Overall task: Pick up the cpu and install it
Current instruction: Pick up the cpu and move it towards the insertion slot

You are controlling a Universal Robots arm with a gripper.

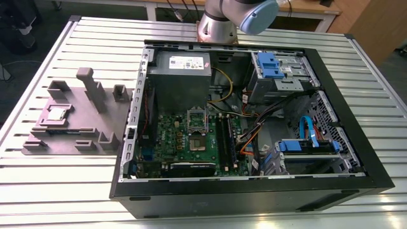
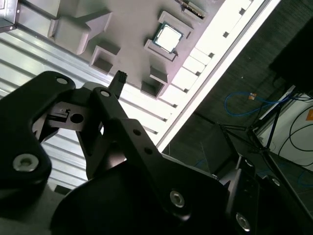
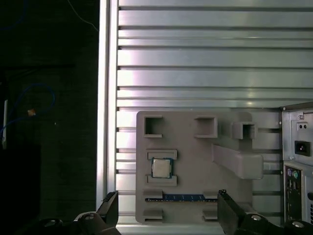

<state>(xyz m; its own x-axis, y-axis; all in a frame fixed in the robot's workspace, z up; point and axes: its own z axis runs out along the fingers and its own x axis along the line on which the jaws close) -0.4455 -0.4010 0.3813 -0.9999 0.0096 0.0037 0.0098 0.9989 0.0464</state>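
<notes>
Black two-finger gripper (image 3: 166, 215) hung empty, jaws spread wide
From my end, the small silvery square cpu (image 3: 161, 168) sat in a recess of the grey-purple plastic holder (image 3: 190, 147) on the slatted metal table (image 3: 205, 58), beside the open black computer case (image 1: 254, 195).

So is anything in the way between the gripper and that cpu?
Nothing visible. The cpu lies uncovered on the grey holder, low blocks beside two edges. The open gripper faces it with no object between.
</notes>
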